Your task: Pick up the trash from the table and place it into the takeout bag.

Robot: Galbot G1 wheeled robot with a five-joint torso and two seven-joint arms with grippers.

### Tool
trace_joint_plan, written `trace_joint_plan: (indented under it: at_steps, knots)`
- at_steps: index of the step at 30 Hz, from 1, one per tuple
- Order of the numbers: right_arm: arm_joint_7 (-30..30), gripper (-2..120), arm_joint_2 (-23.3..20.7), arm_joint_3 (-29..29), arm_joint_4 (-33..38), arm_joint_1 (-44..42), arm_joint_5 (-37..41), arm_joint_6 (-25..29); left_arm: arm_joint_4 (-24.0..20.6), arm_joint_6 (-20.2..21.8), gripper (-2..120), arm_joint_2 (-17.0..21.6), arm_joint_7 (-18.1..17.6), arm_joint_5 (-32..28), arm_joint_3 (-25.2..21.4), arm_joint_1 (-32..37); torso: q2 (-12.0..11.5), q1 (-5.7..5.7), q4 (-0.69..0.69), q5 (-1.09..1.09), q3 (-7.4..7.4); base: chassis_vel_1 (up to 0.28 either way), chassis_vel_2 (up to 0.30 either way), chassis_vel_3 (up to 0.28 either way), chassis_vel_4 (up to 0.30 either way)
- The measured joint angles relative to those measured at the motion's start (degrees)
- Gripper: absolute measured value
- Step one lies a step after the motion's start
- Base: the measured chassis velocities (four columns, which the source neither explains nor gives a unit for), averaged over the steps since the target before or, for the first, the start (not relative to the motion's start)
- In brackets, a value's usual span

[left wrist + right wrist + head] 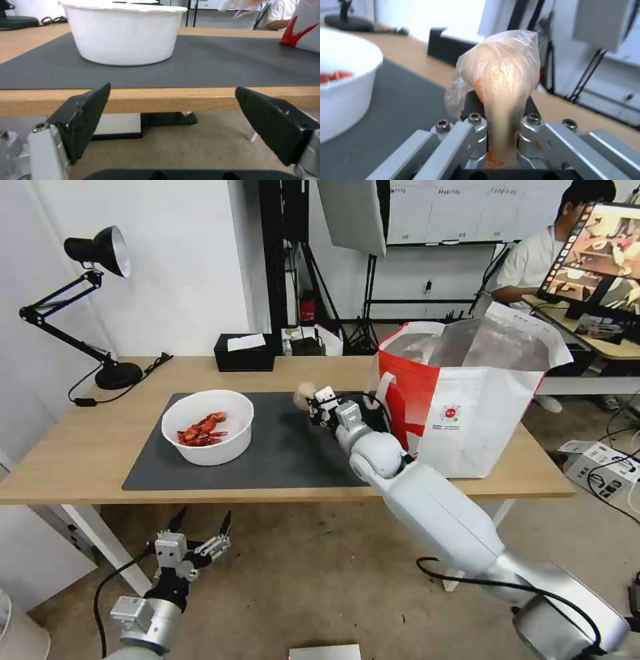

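Note:
My right gripper [312,398] is shut on the small clear bag with a beige lump [305,392] and holds it well above the dark mat, left of the takeout bag [467,400]. In the right wrist view the small bag [501,75] is pinched between the fingers [476,130]. A white bowl of red crayfish shells [208,425] sits on the mat's left part; the left wrist view has the bowl [123,32] beyond the table edge. My left gripper [200,527] hangs open in front of the table's front edge, its pads [83,120] spread wide.
The light-wood table [80,447] carries the grey mat [287,453], a black tissue box [245,352] at the back and a black desk lamp [100,260] at the far left. A person sits at another desk behind the takeout bag.

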Motion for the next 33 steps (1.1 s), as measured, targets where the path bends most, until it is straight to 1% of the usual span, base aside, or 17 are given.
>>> trace_joint_plan:
  at_steps: [2,3,6,9,10,11,12,15,16,18,19,21,23,26,31,33]
  knots:
    - [2.63,7,-1.20,0.72,3.96,-2.08,-1.93,0.23,-0.15,0.00,100,0.04,-0.04,0.01,-0.13,0.19,0.00,0.00,0.00,0.00,0.00,0.000,0.000,0.000,0.000]
    - [2.63,7,-1.20,0.72,3.96,-2.08,-1.93,0.23,-0.15,0.00,100,0.04,-0.04,0.01,-0.13,0.19,0.00,0.00,0.00,0.00,0.00,0.000,0.000,0.000,0.000]
    - [6.58,7,-2.18,2.04,8.86,-5.57,-7.24,0.68,-0.32,0.01,100,-0.05,-0.06,0.07,-0.16,0.42,0.00,0.00,0.00,0.00,0.00,0.000,0.000,0.000,0.000]
    - [7.23,7,-2.24,2.39,9.53,-6.30,-8.62,0.98,-0.34,0.01,100,-0.08,-0.07,0.09,-0.16,0.46,0.00,-0.01,0.00,0.00,0.00,0.000,0.000,0.000,0.000]
    - [9.04,7,-2.19,3.41,11.01,-8.11,-12.03,2.05,-0.45,0.02,100,-0.12,-0.08,0.19,-0.16,0.58,0.00,0.00,0.00,0.00,0.00,0.000,0.000,0.000,0.000]
    - [10.05,7,-2.09,4.20,11.81,-9.21,-13.82,2.85,-0.48,0.02,100,-0.12,-0.10,0.24,-0.16,0.72,0.00,0.00,0.00,0.00,0.00,0.000,0.000,0.000,0.000]
    - [10.05,7,-2.09,4.20,11.81,-9.21,-13.82,2.85,-0.48,0.02,100,-0.12,-0.10,0.24,-0.16,0.72,0.00,0.00,0.00,0.00,0.00,0.000,0.000,0.000,0.000]
    - [11.79,7,-1.66,6.75,13.73,-12.10,-19.24,6.42,-0.68,0.03,100,-0.09,-0.12,0.35,-0.46,1.21,0.00,0.00,0.01,-0.01,0.00,0.000,0.000,0.000,0.000]
    - [11.79,7,-1.66,6.75,13.73,-12.10,-19.24,6.42,-0.68,0.03,100,-0.09,-0.12,0.35,-0.46,1.21,0.00,0.00,0.01,-0.01,0.00,0.000,0.000,0.000,0.000]
    - [12.19,7,-1.58,8.18,14.90,-13.44,-21.55,8.68,-0.74,0.03,100,-0.11,-0.12,0.48,-0.57,1.43,0.00,-0.01,0.00,0.00,0.00,0.000,0.000,0.000,0.000]
    - [12.19,7,-1.58,8.18,14.90,-13.44,-21.55,8.68,-0.74,0.03,100,-0.11,-0.12,0.48,-0.57,1.43,0.00,-0.01,0.00,0.00,0.00,0.000,0.000,0.000,0.000]
    - [12.62,7,-1.61,9.49,16.35,-14.29,-22.76,10.51,-0.75,0.03,100,-0.19,-0.13,0.64,-0.56,1.53,0.00,-0.01,0.00,-0.01,0.00,0.000,0.000,0.000,0.000]
    - [12.64,7,-1.61,9.54,16.41,-14.31,-22.79,10.58,-0.75,0.02,100,-0.20,-0.13,0.66,-0.55,1.53,0.00,-0.01,0.00,-0.01,0.00,0.000,0.000,0.000,0.000]
    - [14.33,7,-1.83,12.21,17.84,-13.90,-24.24,12.72,-0.75,0.02,100,-0.36,-0.15,0.91,-0.19,1.50,0.00,0.00,0.00,0.00,0.00,0.000,0.000,0.000,0.000]
    - [16.69,7,-2.44,14.17,18.78,-12.62,-24.43,11.71,-0.75,0.02,100,-0.39,-0.16,1.03,-0.13,1.49,0.00,0.00,0.01,-0.01,0.00,0.000,0.000,0.000,0.000]
    - [18.79,7,-3.14,15.28,19.51,-11.80,-23.44,9.41,-0.75,0.02,100,-0.38,-0.17,1.04,-0.11,1.46,0.00,0.00,0.00,0.00,0.00,0.000,0.000,0.000,0.000]
